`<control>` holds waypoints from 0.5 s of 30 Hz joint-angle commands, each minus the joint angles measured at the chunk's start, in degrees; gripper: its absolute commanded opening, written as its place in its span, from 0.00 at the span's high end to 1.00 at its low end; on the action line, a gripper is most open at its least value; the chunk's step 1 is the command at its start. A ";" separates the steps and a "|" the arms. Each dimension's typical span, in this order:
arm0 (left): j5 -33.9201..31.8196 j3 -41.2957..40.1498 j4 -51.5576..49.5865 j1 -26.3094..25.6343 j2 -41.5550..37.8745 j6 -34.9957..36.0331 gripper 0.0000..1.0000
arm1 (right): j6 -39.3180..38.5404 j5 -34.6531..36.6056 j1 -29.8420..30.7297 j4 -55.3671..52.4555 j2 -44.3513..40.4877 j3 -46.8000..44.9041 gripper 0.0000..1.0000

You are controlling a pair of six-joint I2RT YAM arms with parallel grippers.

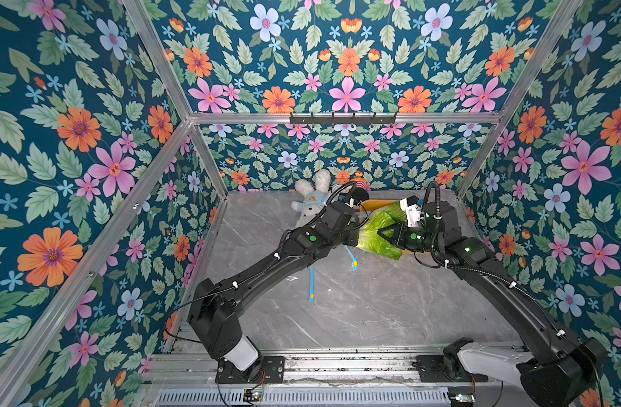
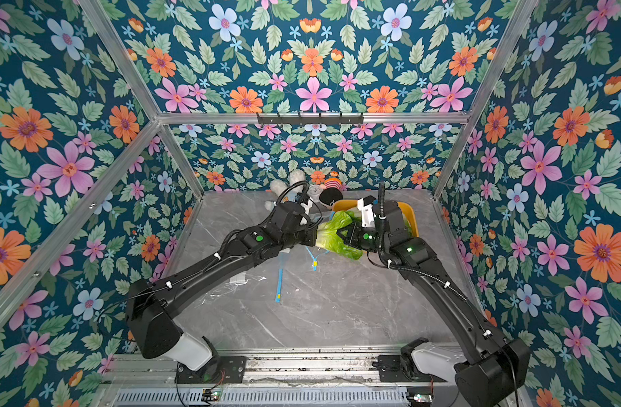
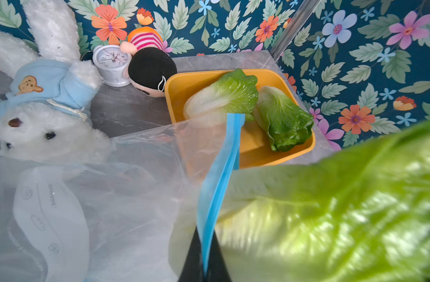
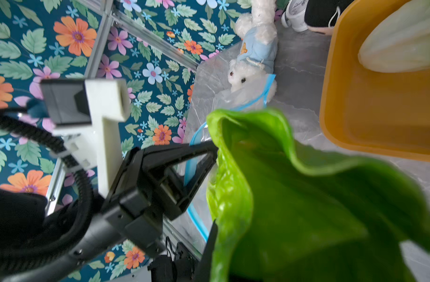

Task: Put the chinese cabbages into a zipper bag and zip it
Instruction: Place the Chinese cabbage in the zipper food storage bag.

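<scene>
3 chinese cabbages total: small oblong heads w/ white ribbed bases & crinkly, glossy bright green leaves. The held cabbage point(image 1: 374, 238) is in the right hand point(image 1: 382, 234), which is clamped tight on its leafy end. It sits just beside the front edge of the yellow tray point(image 3: 177, 97), w/ its white base pointing away from the tray and right at a blue zip strip point(image 3: 223, 166). The other 2 lie side by side in the tray: one head point(image 3: 223, 97) has its pale base toward the bags, and the second head point(image 3: 284, 119) shows mostly leaf. There are 2 zipper bags point(image 3: 123, 195), clear, spread on the table next to the tray. The left hand point(image 3: 205, 244) is closed on one bag's strip, lifting that bag edge near the tray. 1 tray, 2 hands. Beyond the tray's far corner: 1 doll point(image 3: 151, 70) touching the tray, 1 clock point(image 3: 112, 64) next to it, and 1 plush rabbit point(image 3: 45, 109) farther off.
</scene>
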 commanded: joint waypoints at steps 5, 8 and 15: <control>4.26 -0.87 1.80 -0.38 -2.10 -1.71 1.00 | 4.23 3.93 0.33 8.61 1.29 -1.19 1.00; 5.34 -1.10 3.81 -0.34 -2.78 -2.44 1.00 | 3.17 2.20 1.06 7.35 4.01 -1.59 1.00; 4.64 -1.60 6.67 -0.29 -3.48 -4.39 1.00 | 2.12 2.74 2.37 7.16 3.33 -2.35 1.00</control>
